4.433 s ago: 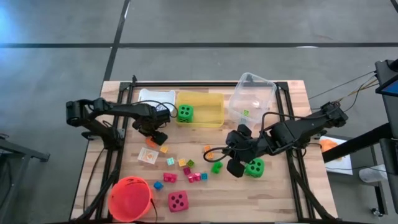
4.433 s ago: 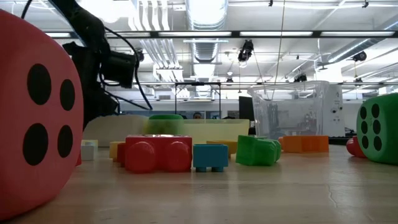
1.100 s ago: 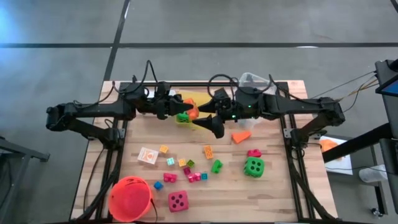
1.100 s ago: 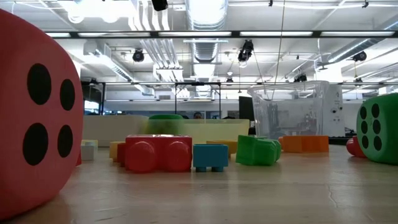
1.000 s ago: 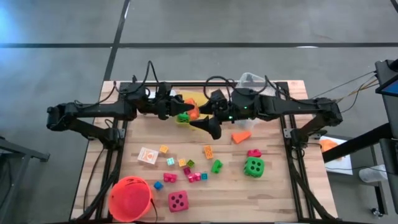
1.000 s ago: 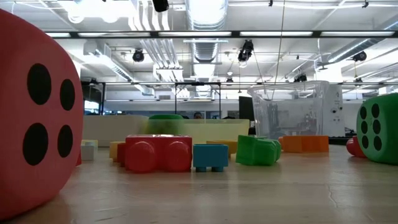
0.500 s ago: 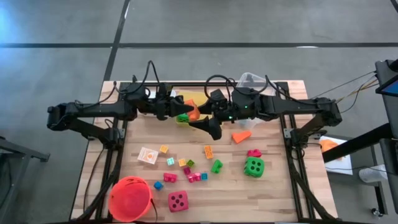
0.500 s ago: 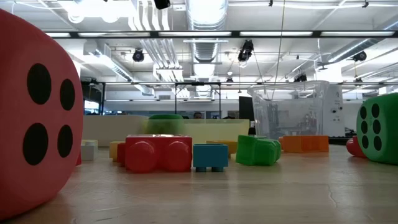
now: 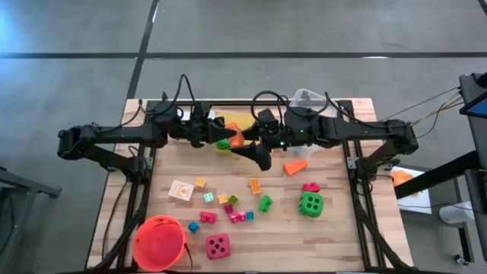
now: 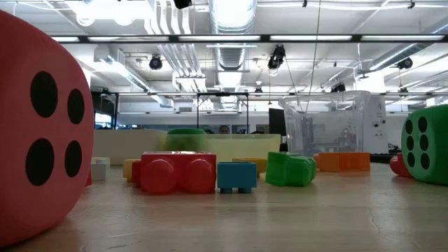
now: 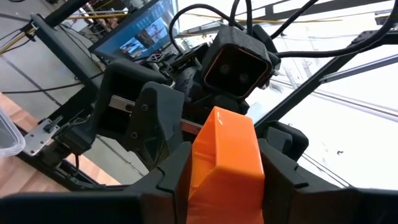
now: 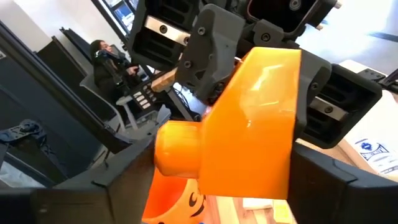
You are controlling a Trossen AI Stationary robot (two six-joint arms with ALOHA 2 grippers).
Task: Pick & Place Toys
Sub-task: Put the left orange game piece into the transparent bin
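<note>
An orange block (image 9: 234,137) hangs high over the yellow bin (image 9: 255,122) at the table's far middle. My left gripper (image 9: 225,138) comes from the left and is shut on it. My right gripper (image 9: 246,142) faces it from the right. In the right wrist view its open fingers (image 12: 336,180) stand on either side of the block (image 12: 249,124). A green die (image 9: 223,144) peeks out below the left gripper. The orange wedge (image 9: 295,165), another green die (image 9: 310,203), the pink-red die (image 9: 218,245) and several small blocks (image 9: 237,216) lie on the table. My left gripper pinches the orange block's two side faces (image 11: 205,180) between its two fingers, coming level from the table's left. The block's far end sticks out past the fingertips toward my right gripper, lifted clear of the bin. Whether my right gripper touches the block, I cannot tell.
A clear bin (image 9: 308,99) stands at the far right behind the right arm. An orange-red bucket (image 9: 160,242) sits at the near left corner, and a white card (image 9: 180,190) lies left of the small blocks. A person sits in the room behind (image 12: 102,53).
My right gripper has edged toward the table's left, closer to the orange block that my left gripper holds still.
</note>
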